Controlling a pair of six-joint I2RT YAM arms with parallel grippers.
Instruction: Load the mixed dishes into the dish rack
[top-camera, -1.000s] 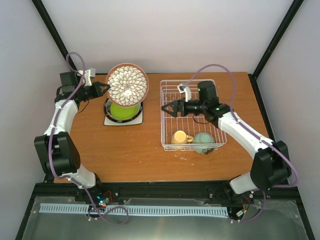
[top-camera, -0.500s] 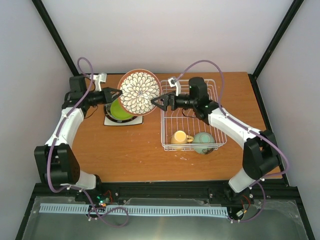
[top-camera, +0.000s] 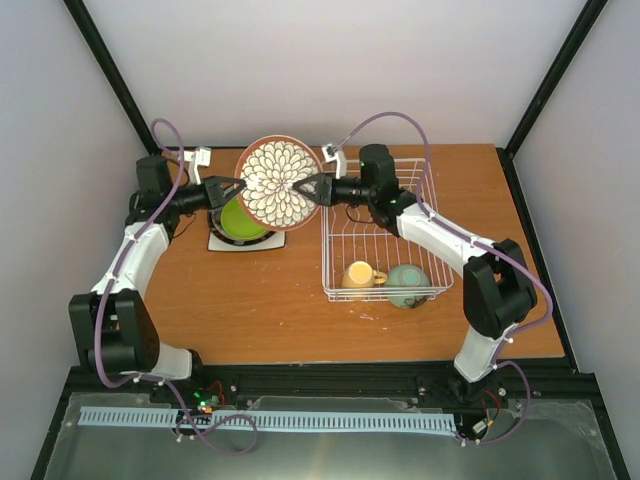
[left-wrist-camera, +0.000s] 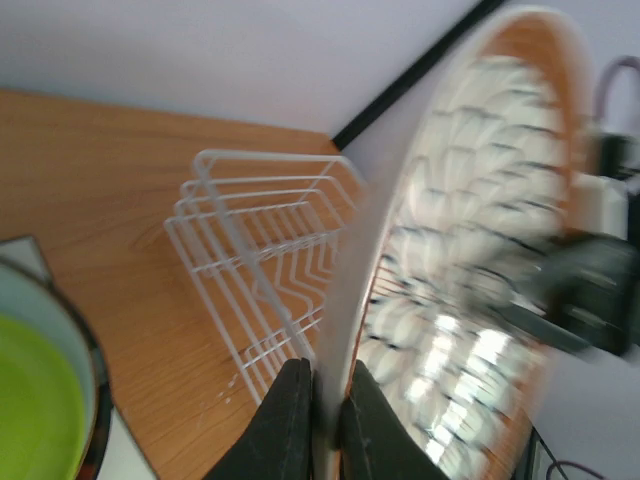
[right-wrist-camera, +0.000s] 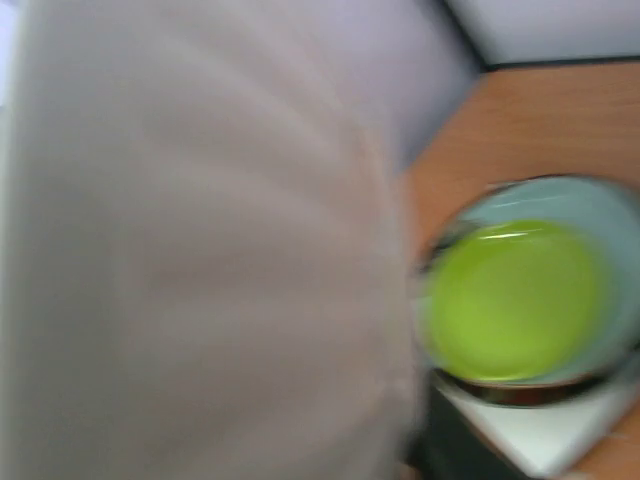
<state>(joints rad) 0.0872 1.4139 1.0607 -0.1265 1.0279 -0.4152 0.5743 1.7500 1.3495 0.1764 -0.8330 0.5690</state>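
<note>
The white petal-patterned plate (top-camera: 278, 182) hangs upright above the table, between the stack of plates and the dish rack (top-camera: 385, 228). My left gripper (top-camera: 240, 186) is shut on its left rim; in the left wrist view both fingers (left-wrist-camera: 290, 420) pinch the rim of the plate (left-wrist-camera: 470, 250). My right gripper (top-camera: 312, 188) is still closing on the opposite rim. The plate's pale back (right-wrist-camera: 200, 250) fills the left half of the right wrist view, with one dark finger (right-wrist-camera: 455, 445) beside it. A yellow mug (top-camera: 358, 274) and a mint-green bowl (top-camera: 408, 283) lie at the rack's near end.
A lime green plate (top-camera: 238, 216) tops a stack on the square white plate (top-camera: 222, 243), left of the rack. From the right wrist, the lime plate (right-wrist-camera: 510, 300) sits on a pale teal one (right-wrist-camera: 590, 210). The rack's corner (left-wrist-camera: 260, 250) lies behind the held plate.
The left arm carried the petal plate rightward to the rack's edge. The right arm swung left out of the rack, and its jaws went from wide open to partly open, still closing on the plate's right rim.
</note>
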